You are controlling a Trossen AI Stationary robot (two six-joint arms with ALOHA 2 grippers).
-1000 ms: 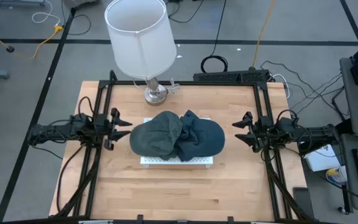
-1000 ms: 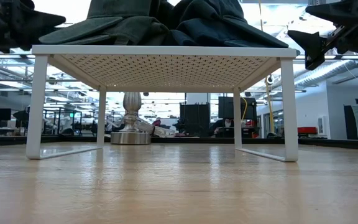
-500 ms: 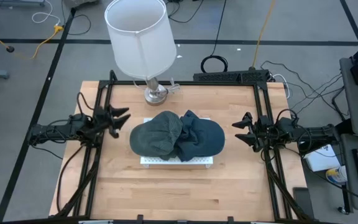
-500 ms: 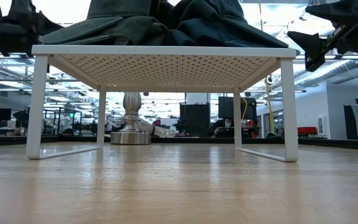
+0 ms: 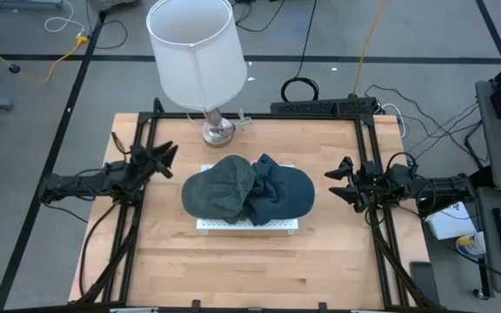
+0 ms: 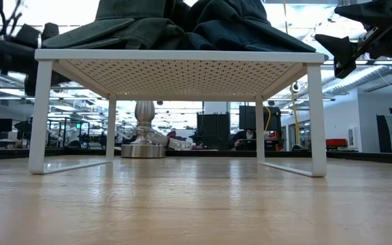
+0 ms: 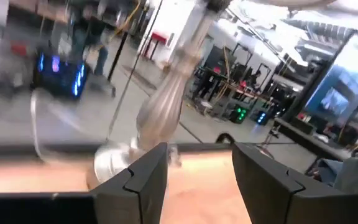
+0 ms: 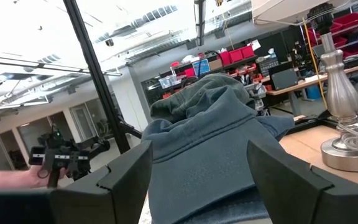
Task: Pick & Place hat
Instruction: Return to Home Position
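The dark grey cap (image 5: 216, 191) and the blue cap (image 5: 283, 191) lie side by side on top of the white perforated shelf (image 5: 247, 225), touching, with the grey one's edge lapping over the blue one where they meet. The grey cap covers the shelf's left half and the blue cap its right half. How many caps are in each heap cannot be told. In the low view both bulge above the shelf top, and the space under the shelf is open down to the wood.

The shelf stands about the middle of the worktop (image 5: 233, 269). Behind it, at the worktop's far edge and left of centre, stands a table lamp with a silver base (image 5: 218, 131) and a white shade (image 5: 195, 52).

The left gripper (image 5: 165, 157) hangs near the worktop's left edge, apart from the shelf, angled toward the lamp base, its fingers moderately parted and holding nothing. The right gripper (image 5: 335, 182) is near the right edge, facing the blue cap but apart from it, fingers spread wide and empty.
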